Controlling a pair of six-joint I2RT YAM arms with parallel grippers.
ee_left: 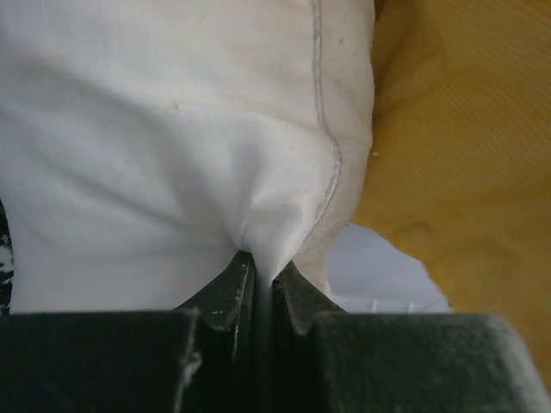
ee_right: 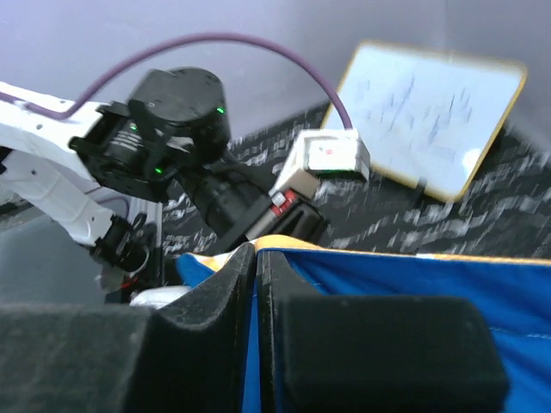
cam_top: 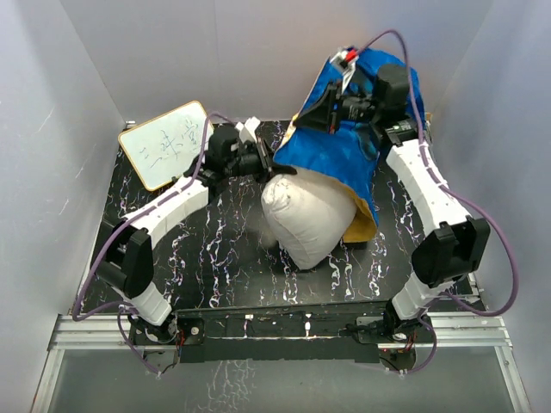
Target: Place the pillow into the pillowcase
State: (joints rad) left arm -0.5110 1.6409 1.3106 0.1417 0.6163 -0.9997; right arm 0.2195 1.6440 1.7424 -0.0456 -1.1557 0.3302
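Pillow (cam_top: pixel 306 219): plump white woven lump, seam piped. Pillowcase (cam_top: pixel 344 142) (floppy blue cloth, ribbed orange-yellow lining) drapes over the pillow's far end. Left gripper (ee_left: pixel 263 268) is clamped on a puckered pillow fold. Right gripper (ee_right: pixel 256 258) is pinching the pillowcase hem, above the pillow.

1. Top external: fixed high over the near edge of the table (cam_top: pixel 224 284), looking down on all of it.
2. Left wrist: very close, filled by pillow (ee_left: pixel 155 155), with pillowcase (ee_left: pixel 456 155) at right.
3. Right wrist: low over the pillowcase edge, facing the far-left corner, with whiteboard (ee_right: pixel 430 112) and left arm (ee_right: pixel 43 163) in view; top view shows both too.
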